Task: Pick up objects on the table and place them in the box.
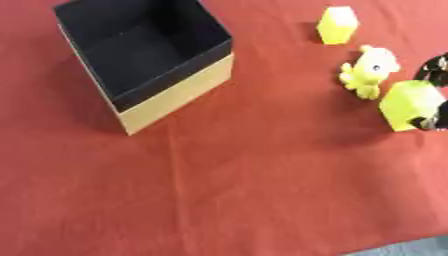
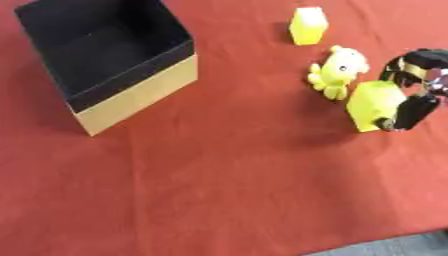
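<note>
An open box (image 1: 166, 97) with a black inside and tan outer walls stands at the upper left on the red cloth. A small yellow block (image 1: 337, 24) stands upright at the top right. Below it lies a yellow toy animal (image 1: 370, 70). A larger yellow block (image 2: 374, 104) sits at the right edge, and my right hand (image 2: 411, 107) is curled round it, with one finger on its front and others behind. My left hand shows in neither view.
The red cloth (image 1: 245, 190) covers the table. The table's grey edge (image 1: 411, 248) shows at the bottom right corner.
</note>
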Controlling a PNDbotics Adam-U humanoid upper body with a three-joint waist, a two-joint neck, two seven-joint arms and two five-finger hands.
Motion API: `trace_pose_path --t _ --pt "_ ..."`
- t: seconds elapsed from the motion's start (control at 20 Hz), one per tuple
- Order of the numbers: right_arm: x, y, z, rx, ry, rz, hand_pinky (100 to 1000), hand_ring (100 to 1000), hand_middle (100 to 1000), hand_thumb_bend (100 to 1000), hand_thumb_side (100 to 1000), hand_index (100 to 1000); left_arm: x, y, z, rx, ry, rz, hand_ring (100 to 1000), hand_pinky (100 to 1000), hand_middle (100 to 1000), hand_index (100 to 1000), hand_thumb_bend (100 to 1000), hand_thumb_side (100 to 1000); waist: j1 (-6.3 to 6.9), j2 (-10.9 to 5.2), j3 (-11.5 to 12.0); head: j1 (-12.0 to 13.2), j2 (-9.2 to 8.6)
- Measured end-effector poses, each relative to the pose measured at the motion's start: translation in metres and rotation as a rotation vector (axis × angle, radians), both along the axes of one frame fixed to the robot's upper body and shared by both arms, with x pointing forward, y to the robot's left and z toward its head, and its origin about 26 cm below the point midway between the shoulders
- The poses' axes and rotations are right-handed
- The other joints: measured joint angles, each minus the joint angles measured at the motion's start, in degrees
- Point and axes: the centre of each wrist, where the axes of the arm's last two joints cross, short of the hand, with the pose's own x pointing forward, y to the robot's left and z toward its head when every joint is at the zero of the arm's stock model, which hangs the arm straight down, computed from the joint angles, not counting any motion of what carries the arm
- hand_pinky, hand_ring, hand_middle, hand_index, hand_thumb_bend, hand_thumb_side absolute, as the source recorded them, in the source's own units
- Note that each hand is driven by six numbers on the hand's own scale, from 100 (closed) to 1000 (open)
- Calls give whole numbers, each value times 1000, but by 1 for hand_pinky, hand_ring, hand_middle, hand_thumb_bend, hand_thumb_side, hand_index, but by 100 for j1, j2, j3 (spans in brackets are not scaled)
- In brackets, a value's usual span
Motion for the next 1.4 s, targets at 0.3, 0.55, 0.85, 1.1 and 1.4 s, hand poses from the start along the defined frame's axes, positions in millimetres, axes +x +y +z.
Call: trace_pose_path --t 0.3,0.55,0.85,1.1,1.4 --pt "0 0 2 -10 -8 -2 750 646 424 302 100 482 0 0 0 6 1 -3 573 476 678 593 100 567 0 -3 -4 -1 0" --pt "-4 6 12 -40 -68 7 741 599 389 241 100 469 0 0 0 8 2 -4 575 478 679 594 100 567 0 -34 -11 4 5" --pt "-10 20 30 -98 -190 29 686 550 369 236 100 464 0 0 0 6 2 -3 575 478 678 594 100 567 -17 -77 -13 108 64" --pt "-7 29 46 -114 -258 55 603 505 356 257 100 451 0 0 0 3 2 0 576 479 677 594 100 568 -77 -106 38 249 156" --pt "-2 44 65 -123 -309 113 492 479 343 245 100 440 0 0 0 -1 4 0 577 482 677 595 100 569 -199 -138 139 181 218"
